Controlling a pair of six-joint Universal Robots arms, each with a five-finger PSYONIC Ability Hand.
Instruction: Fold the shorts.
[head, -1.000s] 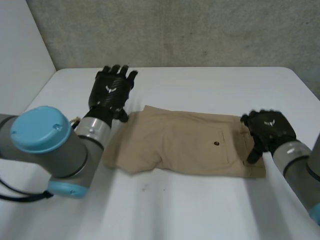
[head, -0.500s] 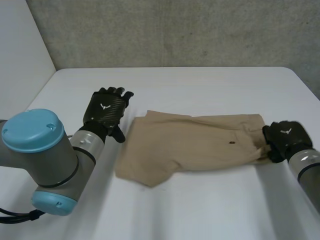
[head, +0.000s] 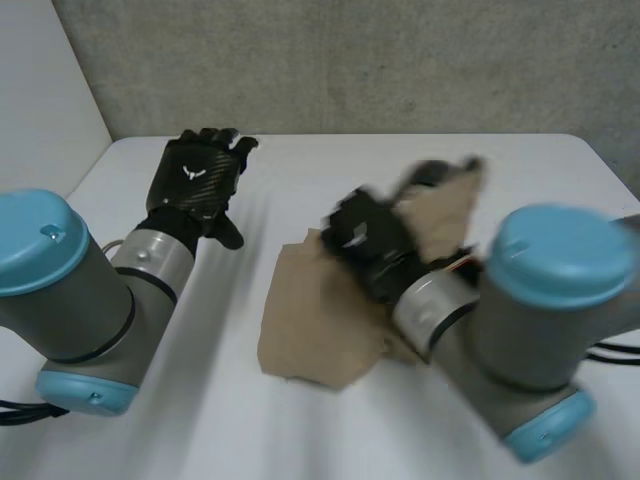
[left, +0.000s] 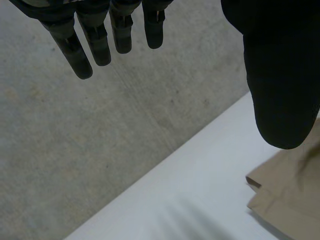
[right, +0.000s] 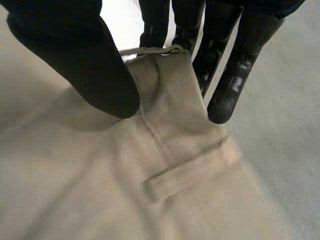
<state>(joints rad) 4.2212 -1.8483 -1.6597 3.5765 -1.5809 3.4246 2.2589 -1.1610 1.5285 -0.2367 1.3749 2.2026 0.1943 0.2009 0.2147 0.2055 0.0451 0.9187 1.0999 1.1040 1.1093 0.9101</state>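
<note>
In the head view, I have the shorts (head: 315, 335) lying rumpled near the middle of the white table (head: 330, 160). The right hand (head: 368, 235) sits over their far part. A flap of the tan cloth stands up off the table just behind that hand, but I cannot read the grip from this angle. The right arm (head: 520, 310) crosses in front, its blue cap close to the camera. The left hand (head: 195, 180) is well apart from the shorts, raised over the bare table on the robot's left. Its fingers are stretched out straight and there is nothing in them.

In the left wrist view, the left hand's fingers (left: 82, 50) and thumb (left: 280, 80) hang straight and spread, with only air between them. Past the thumb tip, a corner of the shorts (left: 285, 197) lies flat on the table (left: 175, 200), apart from the hand. A grey concrete wall (left: 75, 140) stands beyond the fingertips.

In the right wrist view, I can see the right hand (right: 75, 55) clamped on the shorts (right: 125, 195). The thumb presses onto the cloth from one side and the fingers (right: 235, 70) curl in from the other. The hemmed edge is pinched up between them at the fingertips. From there the cloth spreads away from the palm. A belt loop (right: 190, 172) lies across the cloth just beneath the grip. The table (right: 295, 130) shows beside the fingers.
</note>
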